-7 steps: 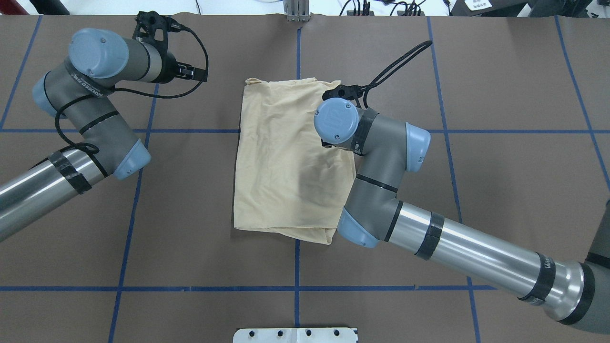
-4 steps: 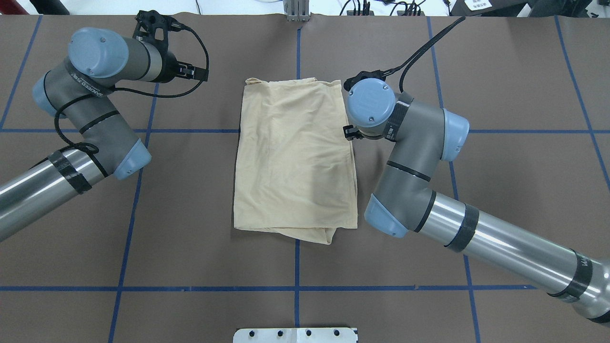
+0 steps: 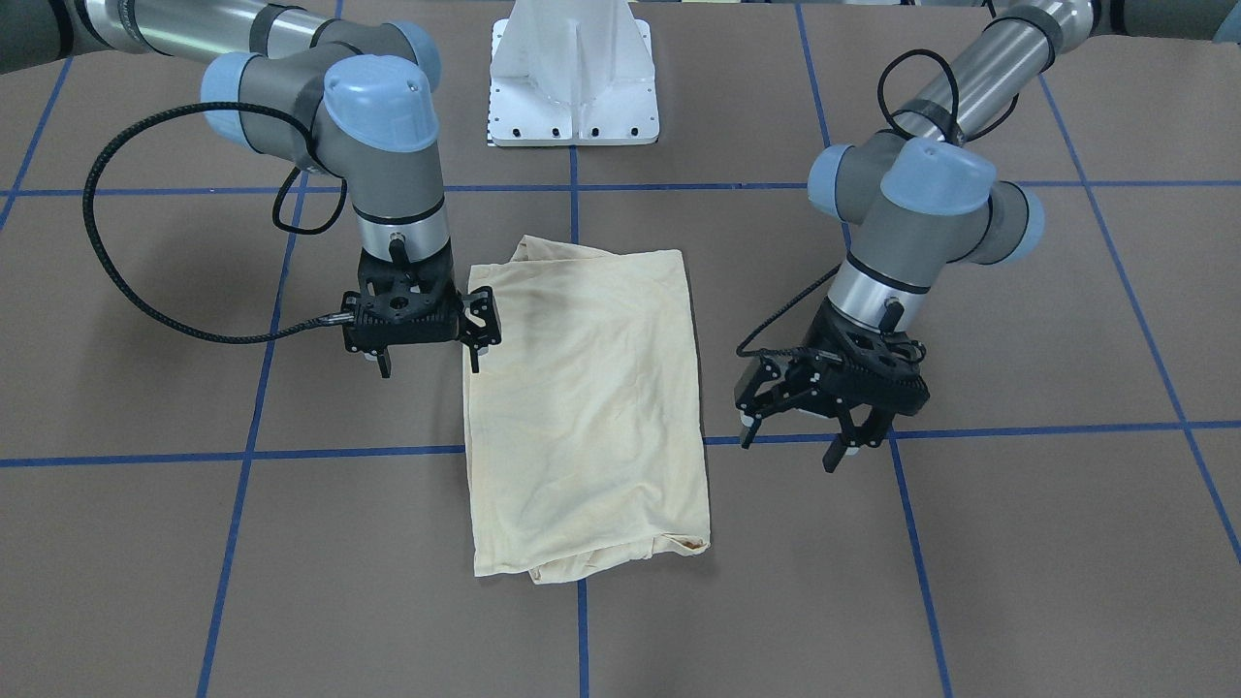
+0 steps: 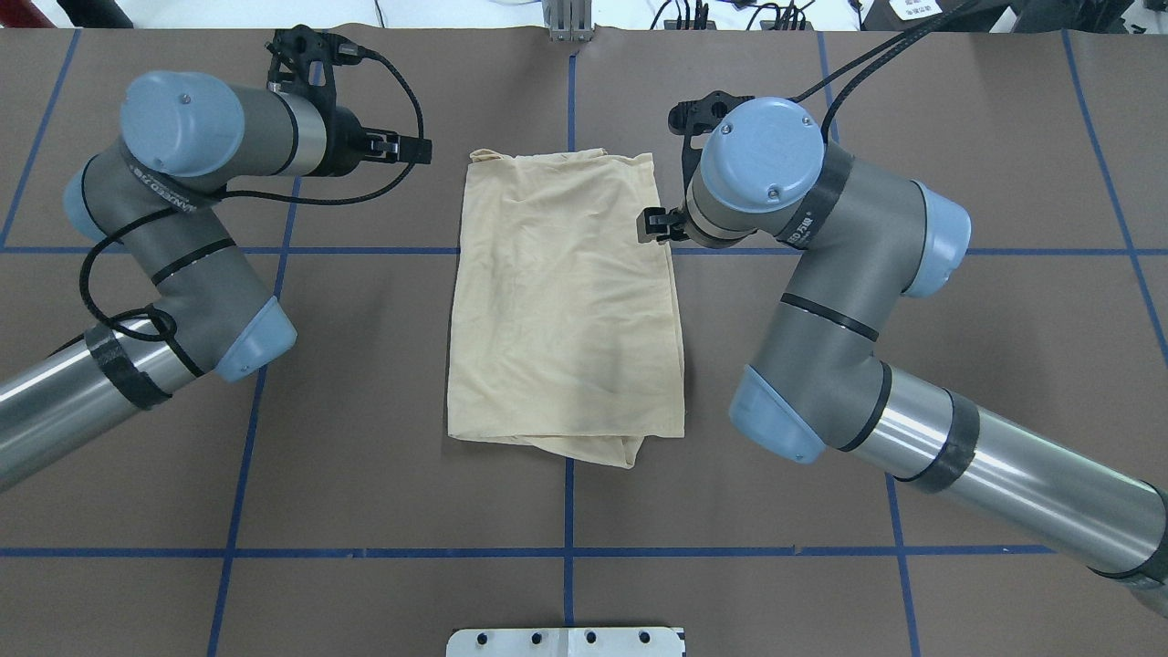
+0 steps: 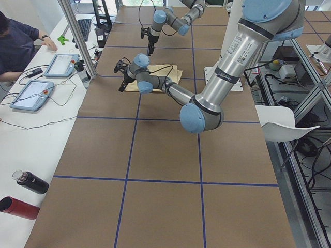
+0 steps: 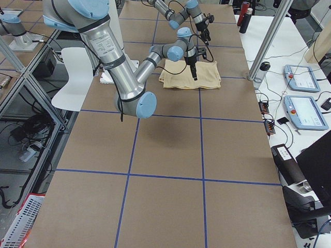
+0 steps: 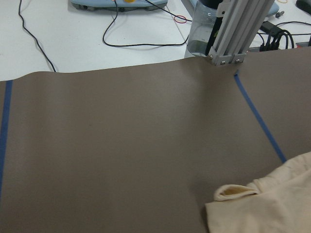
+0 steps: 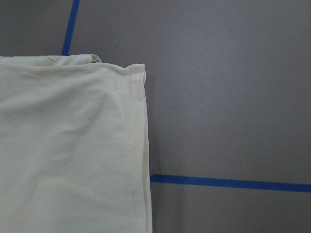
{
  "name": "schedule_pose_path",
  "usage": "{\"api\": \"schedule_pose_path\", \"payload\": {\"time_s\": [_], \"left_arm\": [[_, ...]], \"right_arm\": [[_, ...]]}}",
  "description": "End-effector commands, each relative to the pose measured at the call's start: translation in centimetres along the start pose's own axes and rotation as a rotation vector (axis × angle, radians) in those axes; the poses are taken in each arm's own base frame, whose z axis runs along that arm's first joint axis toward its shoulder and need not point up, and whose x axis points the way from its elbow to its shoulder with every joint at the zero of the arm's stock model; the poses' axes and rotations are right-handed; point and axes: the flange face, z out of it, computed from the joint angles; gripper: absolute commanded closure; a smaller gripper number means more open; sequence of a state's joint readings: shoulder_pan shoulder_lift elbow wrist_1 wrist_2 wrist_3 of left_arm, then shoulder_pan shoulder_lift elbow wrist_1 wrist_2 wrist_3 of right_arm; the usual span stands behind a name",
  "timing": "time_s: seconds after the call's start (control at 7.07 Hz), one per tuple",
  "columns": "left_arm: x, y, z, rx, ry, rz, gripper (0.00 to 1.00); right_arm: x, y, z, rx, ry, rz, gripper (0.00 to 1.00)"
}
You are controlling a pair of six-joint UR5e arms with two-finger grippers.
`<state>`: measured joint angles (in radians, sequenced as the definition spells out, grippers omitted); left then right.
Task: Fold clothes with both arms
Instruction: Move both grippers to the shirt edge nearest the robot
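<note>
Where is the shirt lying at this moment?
In the overhead view the shirt lies folded at the table's middle, over crossing blue tape lines, between the left hand and the right hand.

T-shirt point(image 4: 566, 310): thin cream cloth, matt, softly creased, with a stitched hem.
Table cover point(image 4: 365, 511): brown paper-like sheet, matt and smooth.
Tape lines point(image 4: 383, 552): blue, faintly shiny.
Left arm point(image 4: 55, 392), right arm point(image 4: 1022, 474): glossy bare-metal tubes, matt grey joints, smooth pale-blue caps.
Pedestal point(image 3: 574, 87): white-coated metal, smooth.

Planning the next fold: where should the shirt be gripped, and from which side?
Probably its two far corners, one per gripper, from the outer sides: the shirt lies as a flat long rectangle, and the open left gripper and right gripper flank that end.
</note>
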<state>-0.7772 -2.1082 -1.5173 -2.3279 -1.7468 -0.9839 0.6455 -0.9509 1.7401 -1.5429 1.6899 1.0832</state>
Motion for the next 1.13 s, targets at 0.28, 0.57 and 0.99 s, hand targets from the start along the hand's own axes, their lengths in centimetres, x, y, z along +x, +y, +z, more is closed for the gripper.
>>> {"api": "schedule_pose_path", "payload": {"time_s": [0.28,0.57,0.99], "left_arm": [[4.4,13.2,-5.3,-0.116,0.106,-0.188,0.00],[7.1,20.0,-4.2,-0.169,0.066,-0.282,0.00],[8.6,23.3,-2.5,-0.253,-0.053,-0.298,0.25]], "right_arm": [[5.8,3.5,-2.2,0.034,-0.119,0.092,0.00],[6.5,4.0,-1.7,0.029,-0.106,0.124,0.00],[6.3,4.4,-1.4,0.026,-0.103,0.119,0.00]]}}
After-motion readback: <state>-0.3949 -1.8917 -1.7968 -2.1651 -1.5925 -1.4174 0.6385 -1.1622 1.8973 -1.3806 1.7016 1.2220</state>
